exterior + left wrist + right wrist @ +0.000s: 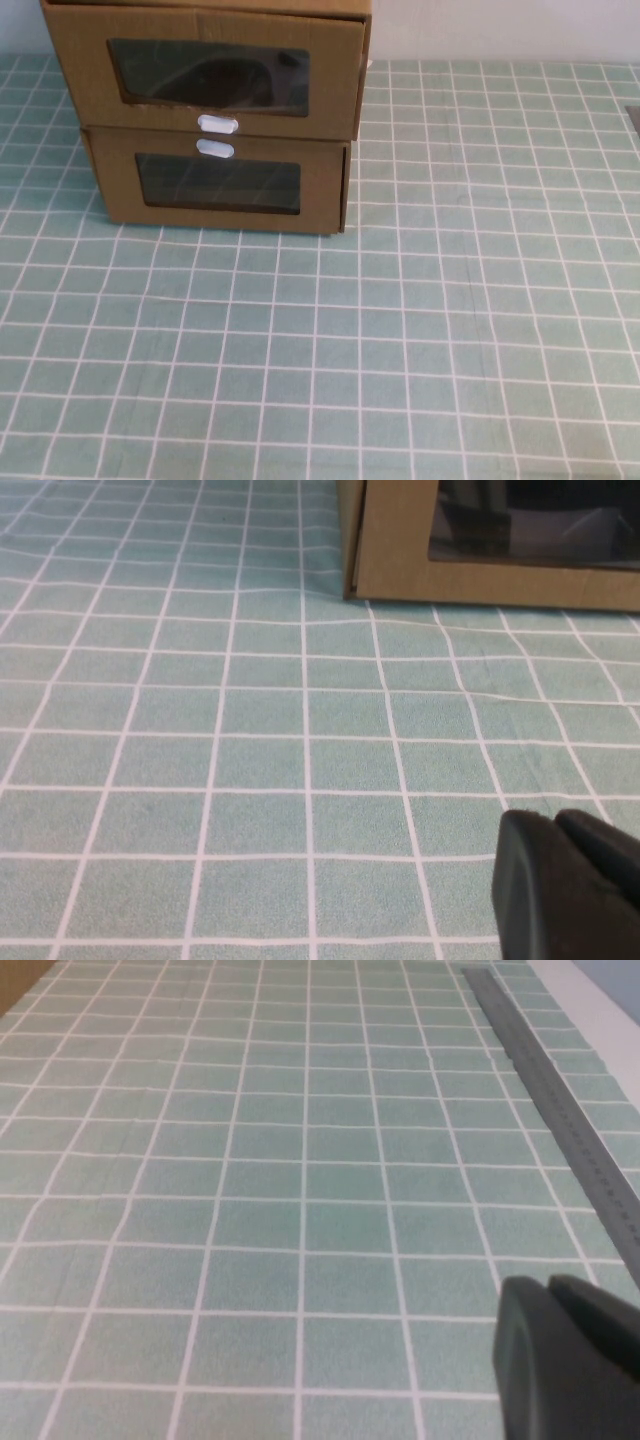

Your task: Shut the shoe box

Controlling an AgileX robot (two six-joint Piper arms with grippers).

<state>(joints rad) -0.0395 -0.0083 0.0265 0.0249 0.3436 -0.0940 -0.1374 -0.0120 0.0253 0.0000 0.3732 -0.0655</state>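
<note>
The shoe box (335, 85) is the upper of two stacked brown cardboard boxes at the table's far left. It has a clear window (210, 75) with a small white pull tab (217, 124) below it. Its drawer front stands a little forward of the box beneath. Neither gripper shows in the high view. The left wrist view has my left gripper (555, 820) low over the cloth, fingers pressed together and empty, some way short of the lower box's corner (395, 575). My right gripper (548, 1285) is likewise shut and empty over bare cloth.
The lower cardboard box (320, 195) carries its white tab (215, 149) above its window. A green cloth with a white grid (400, 330) covers the table. A grey metal strip (560, 1110) runs along the table's right side.
</note>
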